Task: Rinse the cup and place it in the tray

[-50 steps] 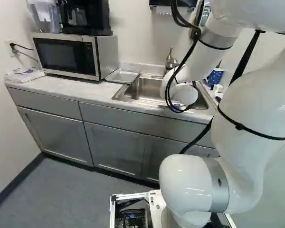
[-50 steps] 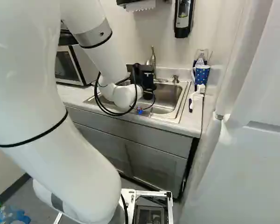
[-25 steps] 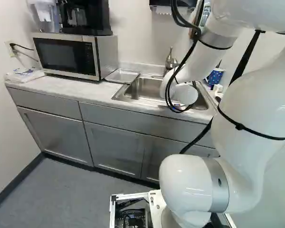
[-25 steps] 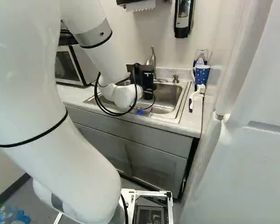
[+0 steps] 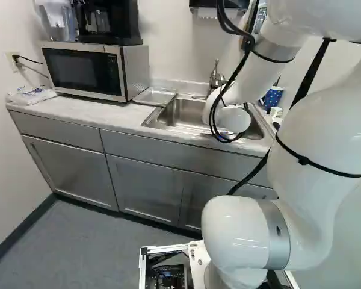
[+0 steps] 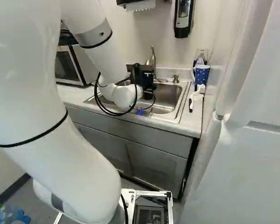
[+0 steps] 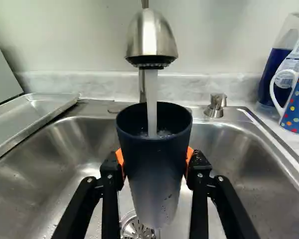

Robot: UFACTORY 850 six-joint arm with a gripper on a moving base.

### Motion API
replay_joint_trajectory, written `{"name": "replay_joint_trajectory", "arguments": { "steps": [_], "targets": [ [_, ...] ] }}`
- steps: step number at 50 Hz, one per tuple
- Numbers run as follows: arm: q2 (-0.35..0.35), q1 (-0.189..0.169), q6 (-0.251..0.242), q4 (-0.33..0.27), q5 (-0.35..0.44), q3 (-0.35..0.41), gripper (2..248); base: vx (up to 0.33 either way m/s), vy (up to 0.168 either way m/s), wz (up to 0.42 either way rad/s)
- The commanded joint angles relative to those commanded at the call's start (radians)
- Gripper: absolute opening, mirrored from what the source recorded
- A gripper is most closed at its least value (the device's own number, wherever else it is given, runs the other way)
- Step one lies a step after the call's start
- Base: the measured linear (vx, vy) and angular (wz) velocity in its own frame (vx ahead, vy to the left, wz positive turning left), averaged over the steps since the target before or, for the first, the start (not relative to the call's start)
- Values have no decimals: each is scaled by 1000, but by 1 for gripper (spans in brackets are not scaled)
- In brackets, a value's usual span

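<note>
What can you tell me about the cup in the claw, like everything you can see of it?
The cup is tall and tapers downward, dark blue above, hazy grey below, with no handle in sight; perhaps plastic. It stands roughly upright, open end up, over the sink, gripped from both sides by the orange pads of the claw. Water from the faucet runs into it, and droplets dot its outside.
</note>
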Motion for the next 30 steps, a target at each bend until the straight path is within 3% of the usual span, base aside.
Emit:
{"name": "replay_joint_trajectory", "arguments": {
  "steps": [30],
  "targets": [
    [0,0,0,0,0,0,126,0,0,0]
  ]
}}
